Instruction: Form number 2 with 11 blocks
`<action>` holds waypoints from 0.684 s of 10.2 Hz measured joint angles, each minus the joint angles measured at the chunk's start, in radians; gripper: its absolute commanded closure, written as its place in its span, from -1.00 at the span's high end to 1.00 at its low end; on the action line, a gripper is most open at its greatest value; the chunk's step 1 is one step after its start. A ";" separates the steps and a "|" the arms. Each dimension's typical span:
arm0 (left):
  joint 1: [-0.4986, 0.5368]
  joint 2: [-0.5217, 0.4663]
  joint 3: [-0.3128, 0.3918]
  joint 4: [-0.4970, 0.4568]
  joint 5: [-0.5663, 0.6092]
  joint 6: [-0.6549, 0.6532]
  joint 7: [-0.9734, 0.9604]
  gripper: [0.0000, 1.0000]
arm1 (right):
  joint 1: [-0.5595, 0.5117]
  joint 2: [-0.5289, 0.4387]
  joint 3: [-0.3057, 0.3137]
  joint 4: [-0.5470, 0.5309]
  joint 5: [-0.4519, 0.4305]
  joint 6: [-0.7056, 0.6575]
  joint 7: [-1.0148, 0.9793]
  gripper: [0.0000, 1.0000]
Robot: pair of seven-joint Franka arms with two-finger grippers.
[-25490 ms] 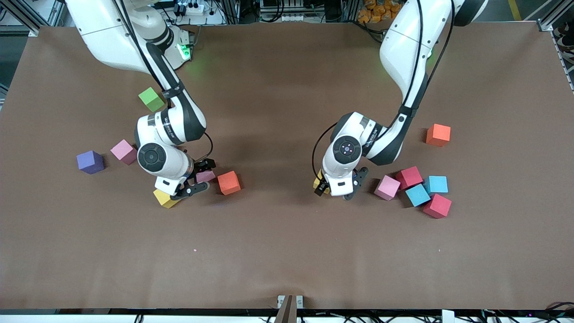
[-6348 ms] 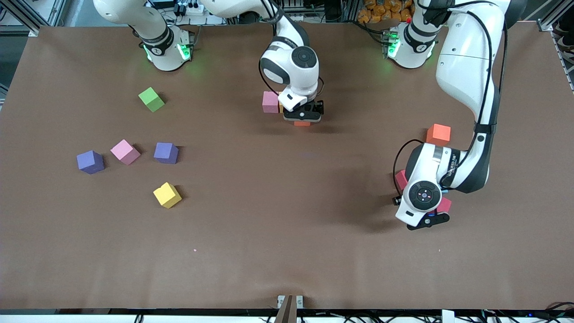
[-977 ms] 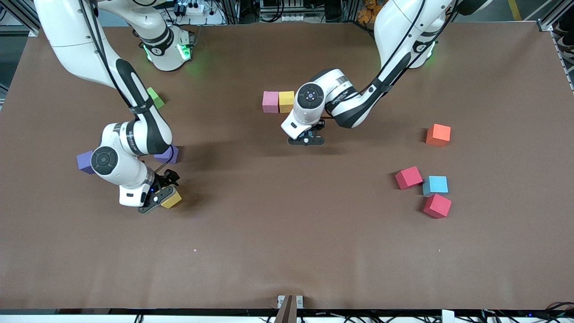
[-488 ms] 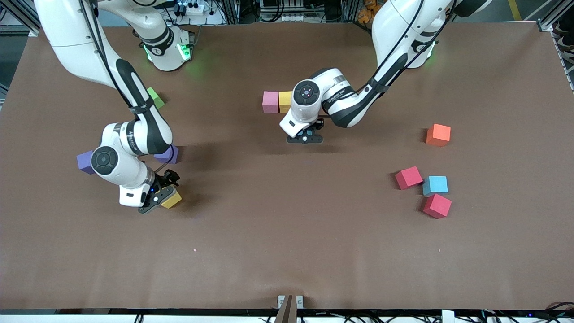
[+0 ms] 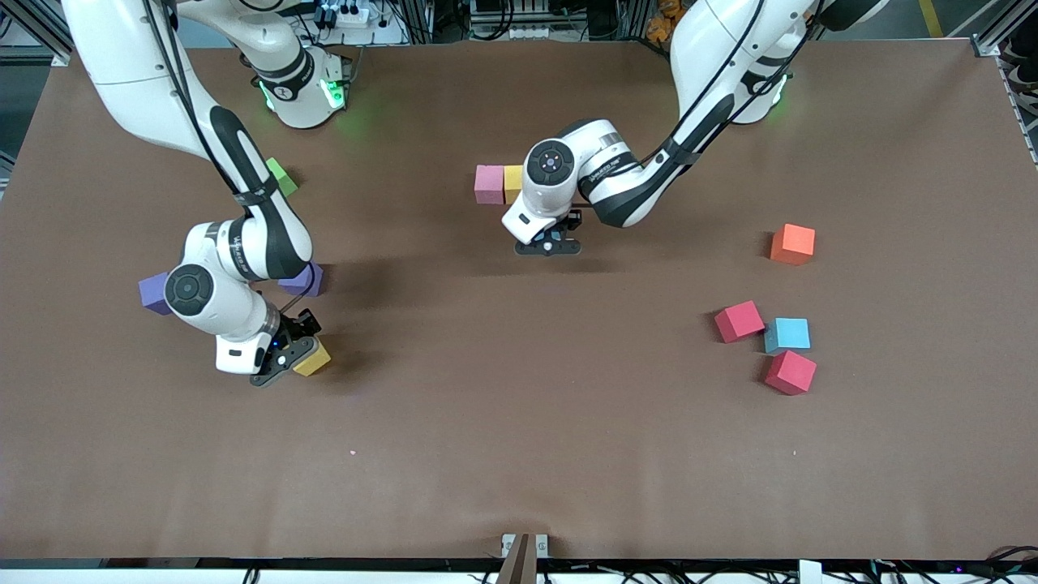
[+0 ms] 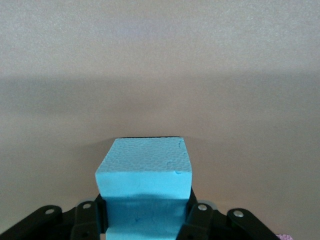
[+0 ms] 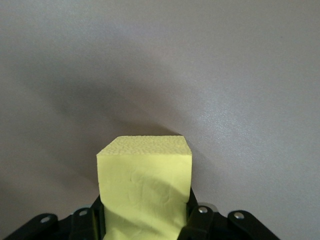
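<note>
1. The left tool (image 5: 549, 244) grips a light blue cube (image 6: 144, 170) above the tabletop (image 5: 519, 454), beside the pink cube (image 5: 489, 184) and yellow cube (image 5: 512, 183).
2. The right tool (image 5: 285, 354) is closed on another yellow cube (image 5: 314, 359) near the right arm's end.

This is a robotics lab: two white arms stand bolted at the edge of a brown-covered table (image 5: 519, 454) framed by aluminium rails (image 5: 49, 28), with a power strip (image 5: 345, 14) and loose cables (image 5: 503, 20) along the edge where the arms' bases stand, and small foam cubes (image 5: 792, 242) scattered as test pieces.
</note>
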 measured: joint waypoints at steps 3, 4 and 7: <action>0.000 0.001 -0.001 -0.008 0.000 0.000 0.000 0.99 | 0.004 -0.008 0.009 0.005 0.000 -0.008 -0.056 -0.84; 0.000 0.001 -0.001 -0.011 0.000 0.000 0.000 1.00 | 0.005 -0.019 0.011 0.007 0.000 -0.033 -0.071 -0.84; 0.014 -0.002 -0.007 -0.004 0.000 0.002 -0.009 1.00 | 0.022 -0.059 0.019 0.010 0.000 -0.081 -0.079 -0.71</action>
